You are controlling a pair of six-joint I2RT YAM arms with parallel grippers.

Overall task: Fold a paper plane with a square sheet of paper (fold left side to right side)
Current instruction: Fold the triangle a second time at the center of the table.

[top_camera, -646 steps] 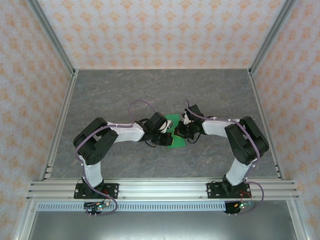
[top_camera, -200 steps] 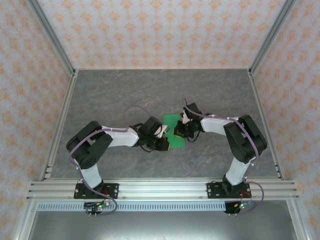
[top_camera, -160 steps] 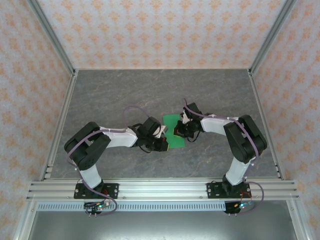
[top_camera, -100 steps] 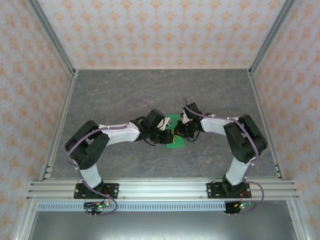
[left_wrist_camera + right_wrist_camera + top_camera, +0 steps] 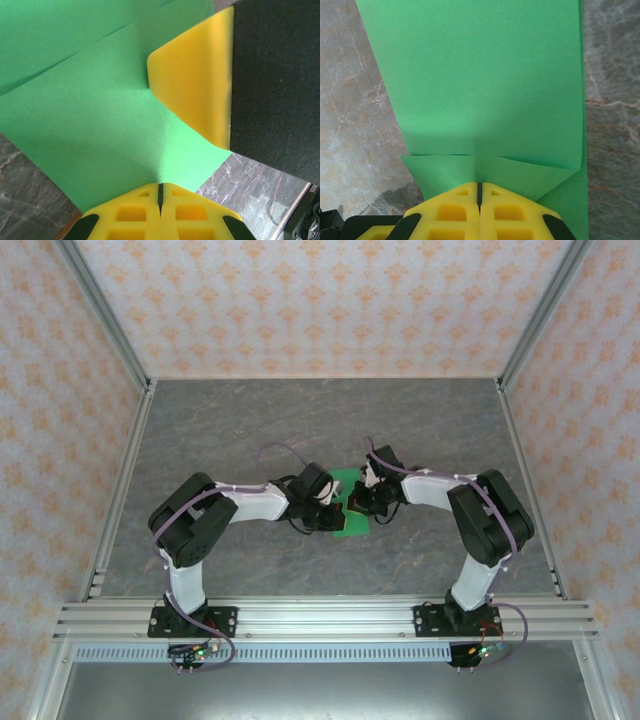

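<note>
Jaws (top view): left gripper [image 5: 328, 512] and right gripper [image 5: 358, 502] are both clenched, tips down on the square sheet of paper [image 5: 349, 527]. No paper is seen caught between either pair of fingers.
Paper location (top view): middle of the table [image 5: 250, 420], between the two grippers. The left gripper is at its 9 o'clock side and the right gripper at its 3 o'clock side.
Surroundings (top view): patterned walls [image 5: 300, 300] at 9, 12 and 3 o'clock, aluminium rail [image 5: 320, 618] at 6 o'clock. All are well apart from the paper.
Jaws (left wrist): fingertips at 6 o'clock, seam fully closed, resting at the paper's near edge.
Paper (left wrist): a crease [image 5: 75, 55] runs across at 10 o'clock, with one layer lying over another.
Obstruction (left wrist): the right gripper's yellow pad [image 5: 197, 85] touches the paper at 1 o'clock, so it would block a sweep toward that side.
Jaws (right wrist): fingertips at 6 o'clock, seam fully closed, on the paper.
Paper (right wrist): a long panel runs toward 12 o'clock, with a shallow triangular flap [image 5: 470, 167] just beyond the fingertips. Bare table lies at 9 and 3 o'clock.
Progress (judgement): early folds are made and are being pressed flat. No pointed dart is formed yet, so the nose and wing folds appear to be left.
</note>
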